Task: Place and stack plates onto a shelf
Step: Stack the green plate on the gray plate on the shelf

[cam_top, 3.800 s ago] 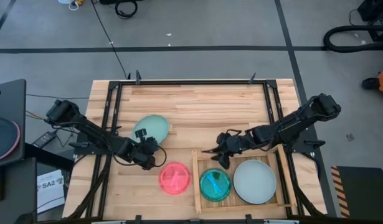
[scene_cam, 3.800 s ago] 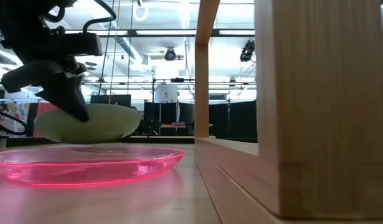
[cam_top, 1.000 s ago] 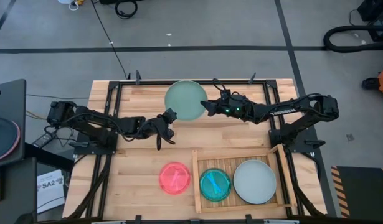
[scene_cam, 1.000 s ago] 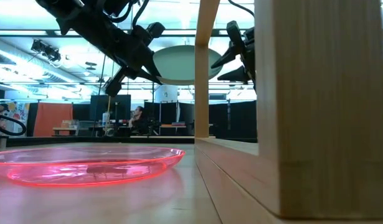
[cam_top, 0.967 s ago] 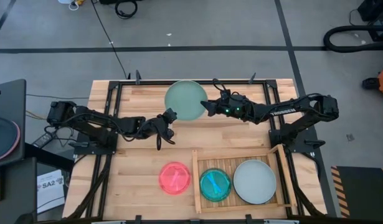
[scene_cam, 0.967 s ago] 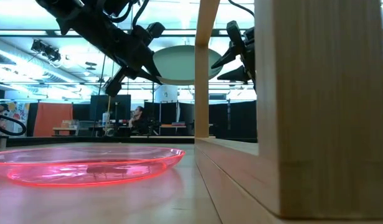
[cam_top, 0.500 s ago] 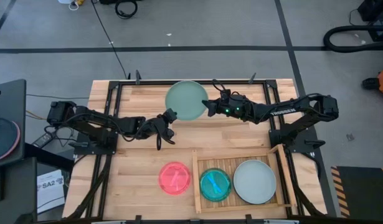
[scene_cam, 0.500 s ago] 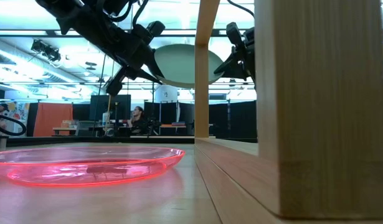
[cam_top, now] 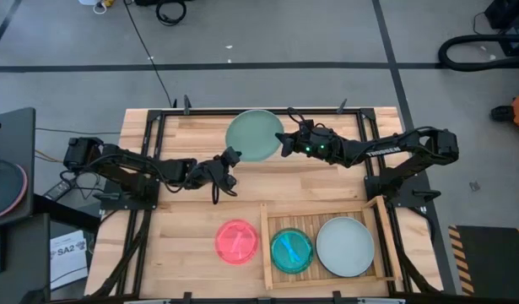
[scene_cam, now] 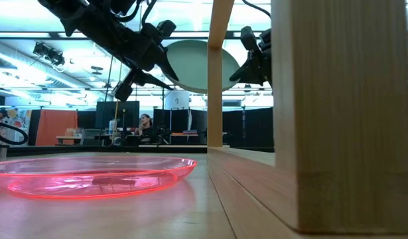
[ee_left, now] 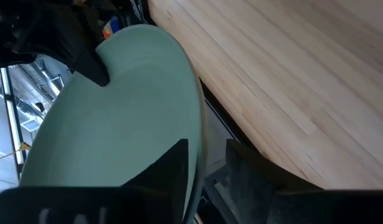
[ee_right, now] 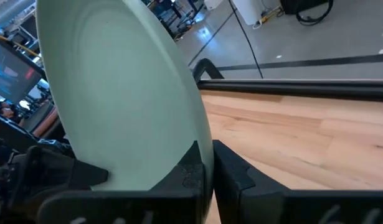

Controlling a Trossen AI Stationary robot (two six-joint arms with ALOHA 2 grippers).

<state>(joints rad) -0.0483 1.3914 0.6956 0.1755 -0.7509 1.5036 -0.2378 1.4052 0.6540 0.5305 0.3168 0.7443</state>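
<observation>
The pale green plate is up in the air over the far edge of the tabletop. The right tool pinches its rim tight. The left tool has its fingers apart around the other rim. The shelf holds a cyan plate and a whitish plate. A pink plate lies just beside it.

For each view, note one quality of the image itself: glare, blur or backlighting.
Low view: the wooden shelf looms blurred up close, arms dark against bright ceiling lights. High view: even light, soft shadows. Left wrist view: the mint plate is soft, fingers blurred. Right wrist view: background behind the plate blurred.
</observation>
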